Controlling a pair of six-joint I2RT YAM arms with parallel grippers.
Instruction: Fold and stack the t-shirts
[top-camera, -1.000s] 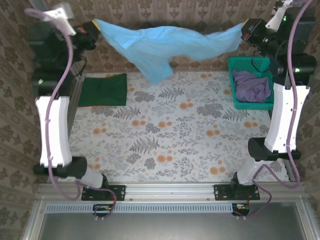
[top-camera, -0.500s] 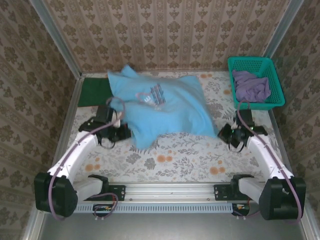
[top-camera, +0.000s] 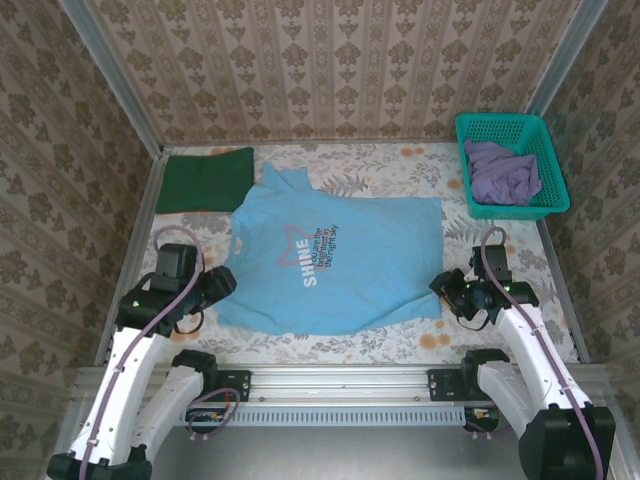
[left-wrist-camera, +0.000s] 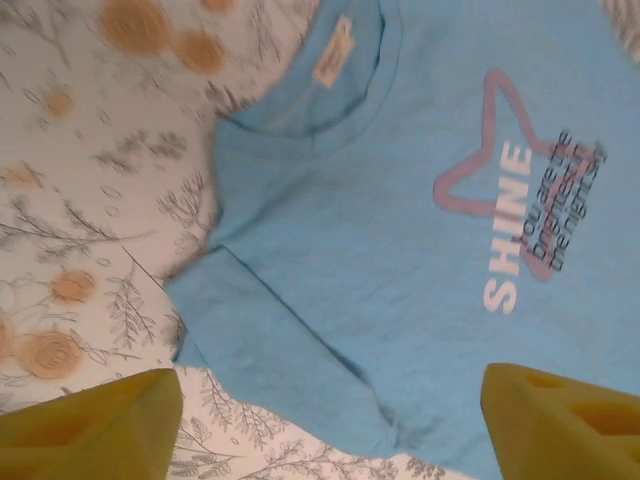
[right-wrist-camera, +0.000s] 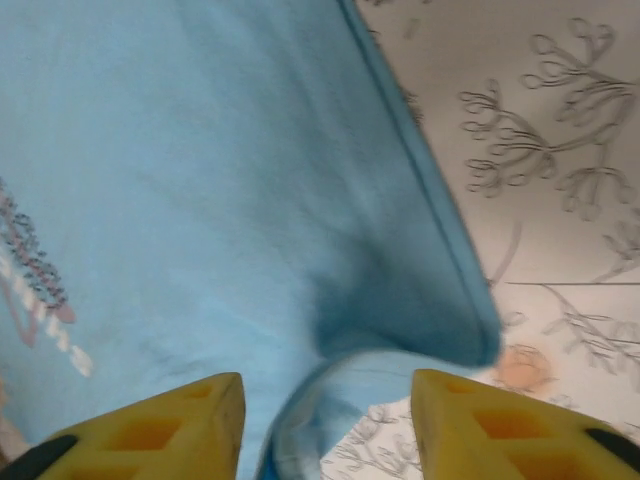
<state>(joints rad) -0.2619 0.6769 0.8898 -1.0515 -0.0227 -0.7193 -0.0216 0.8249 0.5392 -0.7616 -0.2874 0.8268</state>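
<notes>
On the table, the blue tee lies between spread left hand and spread right hand.

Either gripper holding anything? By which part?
Nothing held. Left gripper and right gripper are open; the light blue t-shirt lies spread on the table.

Curled corner of light blue t-shirt between parted fingers of right hand

Soft, matt cloth makes up the light blue t-shirt, its chest lettering printed flat, and the dark green t-shirt. The dull purple t-shirt is crumpled matt cloth, the basket teal plastic mesh, the table cover smooth and floral-printed.
</notes>
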